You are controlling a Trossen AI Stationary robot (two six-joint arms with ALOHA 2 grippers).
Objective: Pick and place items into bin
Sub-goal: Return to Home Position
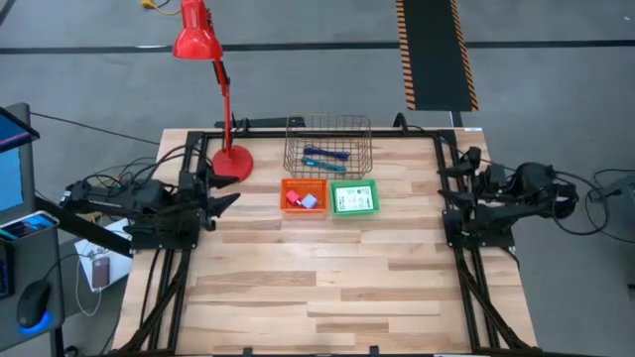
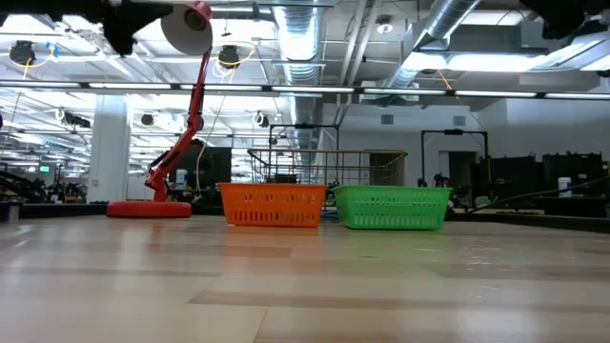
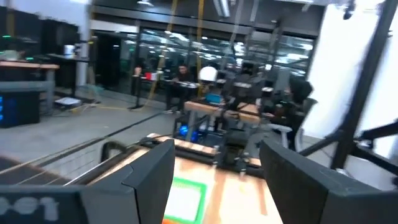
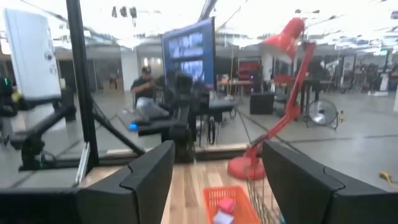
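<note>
Blue and teal pens (image 1: 325, 157) lie in a wire basket (image 1: 328, 145) at the table's far side. In front of it, an orange basket (image 1: 304, 195) holds a pink block (image 1: 294, 197) and a pale blue lump (image 1: 310, 201). A green basket (image 1: 354, 196) holds a white printed card pack (image 1: 353, 199). No black marker shows. My left gripper (image 3: 214, 163) hangs open at the table's left edge (image 1: 226, 196), above the table and facing the baskets. My right gripper (image 4: 214, 163) hangs open at the right edge (image 1: 446, 196). Both are far from every item.
A red desk lamp stands with its base (image 1: 232, 159) left of the wire basket, its head (image 1: 192, 32) beyond the far edge. Black frame rails run along the table's left, right and far sides. Bare wood (image 1: 327, 288) spreads over the near half of the table.
</note>
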